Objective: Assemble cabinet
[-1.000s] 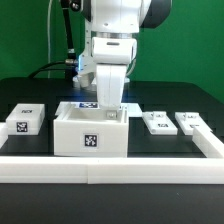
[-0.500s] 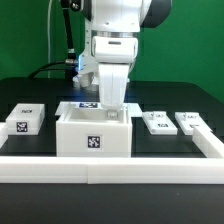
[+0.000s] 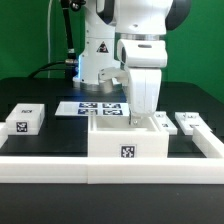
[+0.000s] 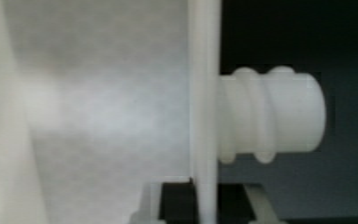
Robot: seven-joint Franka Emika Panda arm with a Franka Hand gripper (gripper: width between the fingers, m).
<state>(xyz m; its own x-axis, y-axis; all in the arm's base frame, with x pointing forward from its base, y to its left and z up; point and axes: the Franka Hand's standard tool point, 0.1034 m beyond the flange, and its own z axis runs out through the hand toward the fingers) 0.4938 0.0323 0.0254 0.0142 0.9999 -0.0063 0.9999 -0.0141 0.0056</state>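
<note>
The cabinet (image 3: 128,143) is a white open-topped box with a tag on its front face. It sits against the front rail, right of the middle in the exterior view. My gripper (image 3: 142,114) reaches down into its top, and its fingertips are hidden by the box. In the wrist view the gripper (image 4: 208,200) is shut on the cabinet's thin wall (image 4: 206,90), with one dark finger (image 4: 172,203) on each side. A ridged round knob (image 4: 275,114) sticks out of that wall.
The marker board (image 3: 98,110) lies flat behind the cabinet. A small tagged white block (image 3: 27,120) sits at the exterior view's left. Two more blocks (image 3: 190,122) sit at the right, one (image 3: 160,122) close to the cabinet. The white rail (image 3: 60,166) runs along the front.
My gripper has slid the cabinet from the middle toward the exterior view's right. The marker board it covered now shows.
</note>
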